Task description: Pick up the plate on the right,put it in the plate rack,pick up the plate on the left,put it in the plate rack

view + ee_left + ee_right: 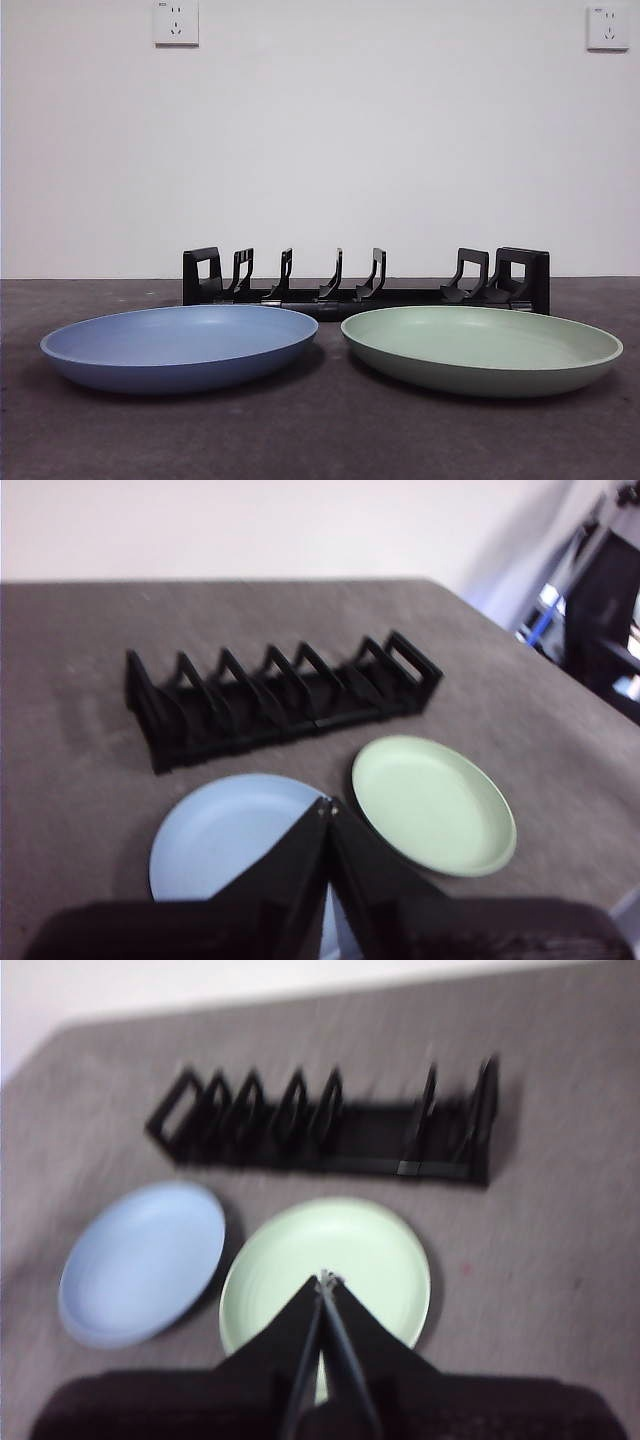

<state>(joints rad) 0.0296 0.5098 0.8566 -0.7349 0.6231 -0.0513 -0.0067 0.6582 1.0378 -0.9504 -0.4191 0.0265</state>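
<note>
Both claws closed above plates; green plate (482,349), blue plate (180,345) before rack (366,280).

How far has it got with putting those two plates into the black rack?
Nothing is done yet. The green plate and blue plate both lie flat on the table in front of the plate rack, whose slots hold nothing. The right gripper hangs above the green plate, jaws shut; the left gripper above the blue one, also shut. Both plates remain to be racked.

Two plates, blue plate (180,345), green plate (482,348), one rack (365,280)
</note>
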